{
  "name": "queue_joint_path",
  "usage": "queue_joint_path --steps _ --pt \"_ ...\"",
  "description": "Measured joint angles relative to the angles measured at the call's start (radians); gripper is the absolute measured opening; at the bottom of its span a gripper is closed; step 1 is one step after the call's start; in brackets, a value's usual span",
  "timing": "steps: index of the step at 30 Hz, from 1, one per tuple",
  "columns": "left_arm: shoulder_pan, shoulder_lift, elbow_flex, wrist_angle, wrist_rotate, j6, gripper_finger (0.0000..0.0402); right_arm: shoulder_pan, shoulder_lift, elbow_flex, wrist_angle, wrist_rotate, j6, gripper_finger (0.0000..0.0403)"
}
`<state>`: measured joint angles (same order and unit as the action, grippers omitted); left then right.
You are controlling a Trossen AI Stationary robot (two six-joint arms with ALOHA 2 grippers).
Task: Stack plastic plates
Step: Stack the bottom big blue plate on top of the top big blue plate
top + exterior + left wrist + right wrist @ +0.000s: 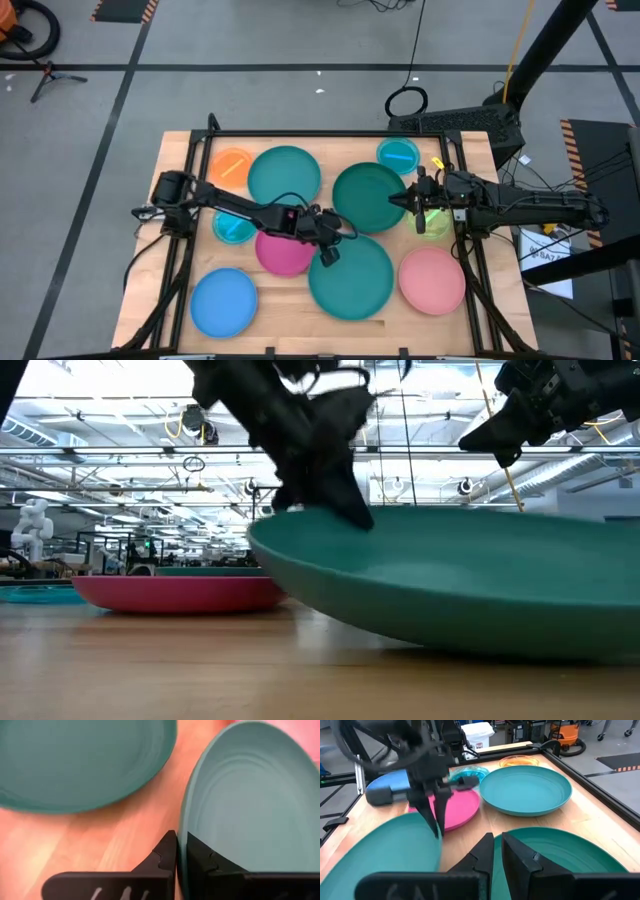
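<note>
A large teal plate (pixel 352 278) lies at the near middle of the table, with my left gripper (pixel 327 252) shut on its left rim. In the low view this plate (pixel 470 580) is tilted, its left edge raised and its underside on the wood. Beside it lie a magenta plate (pixel 283 250), a small cyan plate (pixel 235 227), a blue plate (pixel 224 302) and a pink plate (pixel 432 280). Farther back lie an orange plate (pixel 232 165), a teal plate (pixel 285 172), a dark green plate (pixel 368 195) and another cyan plate (pixel 398 155). My right gripper (pixel 410 200) hangs shut above the dark green plate's right edge, holding nothing. My left gripper pinches the large teal plate's rim (pixel 183 827) between its two fingers, one finger inside the plate and one outside. The fingers slant down from the table's left side. The held edge (pixel 262 538) is raised, and the plate's lower part (pixel 500 645) rests on the table.
A lime plate (pixel 434 224) lies under my right arm's wrist. A black frame (pixel 330 133) runs along the table's edges. Bare wood (pixel 290 310) shows near the front edge between the blue and large teal plates.
</note>
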<state>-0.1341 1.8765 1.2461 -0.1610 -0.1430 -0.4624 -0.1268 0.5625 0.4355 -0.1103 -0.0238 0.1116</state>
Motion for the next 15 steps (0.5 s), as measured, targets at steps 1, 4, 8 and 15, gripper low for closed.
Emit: queue_joint_path --steps 1,4,8,15 --pt "0.0 -0.018 0.0 -0.002 0.002 0.006 0.0015 0.0 0.0 0.0 0.0 0.0 0.0 0.0029" --pt "0.0 -0.098 0.0 -0.048 0.005 0.032 0.0015 0.0 0.0 0.0 -0.001 0.0 0.0 0.0029" --pt "0.027 -0.219 0.001 -0.13 -0.003 0.081 0.0015 0.0 0.001 0.0 -0.002 0.0 0.0 0.0029" --pt "0.169 -0.407 0.001 -0.376 -0.088 0.155 0.0015 0.0 0.009 0.0 0.001 0.0 0.0 0.0029"
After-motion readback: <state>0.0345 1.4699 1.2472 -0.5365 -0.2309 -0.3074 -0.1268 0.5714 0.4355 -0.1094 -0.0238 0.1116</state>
